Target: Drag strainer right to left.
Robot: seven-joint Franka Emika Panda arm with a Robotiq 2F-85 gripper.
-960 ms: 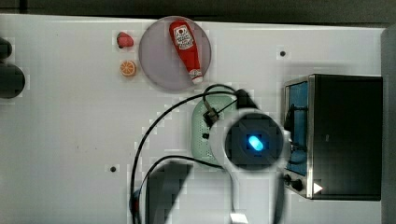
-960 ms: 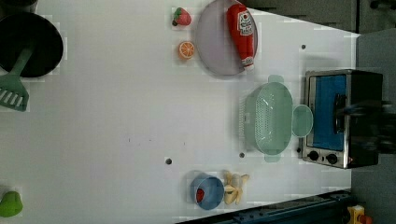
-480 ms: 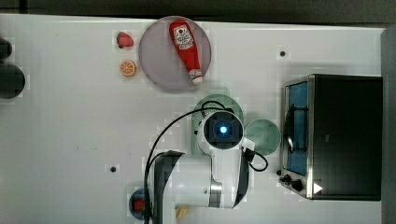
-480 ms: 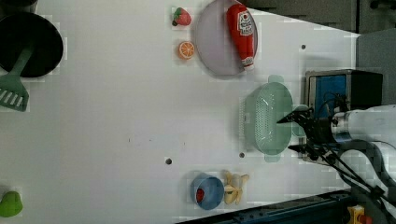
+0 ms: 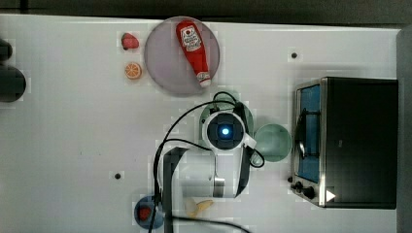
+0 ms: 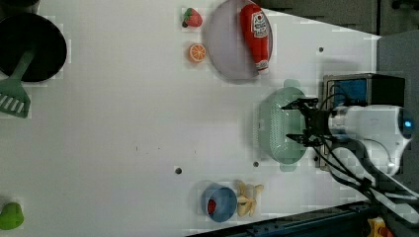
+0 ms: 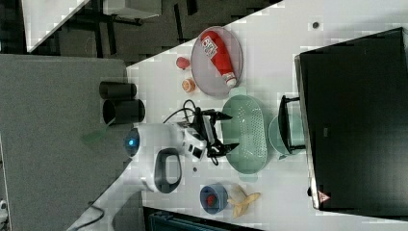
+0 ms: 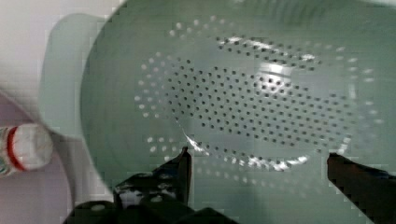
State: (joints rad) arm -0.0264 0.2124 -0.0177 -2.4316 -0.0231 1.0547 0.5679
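Three overhead table (image 5: 73, 145) views; wrist camera close above strainer (image 8: 261, 93)

White arm (image 6: 375, 123) with black cables, blue light, black tool (image 6: 298, 122)

White table (image 6: 123, 123): 1 mint strainer (image 6: 276, 126), 1 green mug (image 5: 273, 142), 1 grey plate (image 6: 228, 47), 1 toaster oven (image 5: 359, 141), 1 strawberry (image 6: 192, 18), 1 orange slice (image 6: 197, 52), 1 blue bowl (image 6: 220, 203), 1 banana (image 6: 248, 198), 1 black pan (image 6: 30, 45), 1 green pear (image 6: 10, 216).
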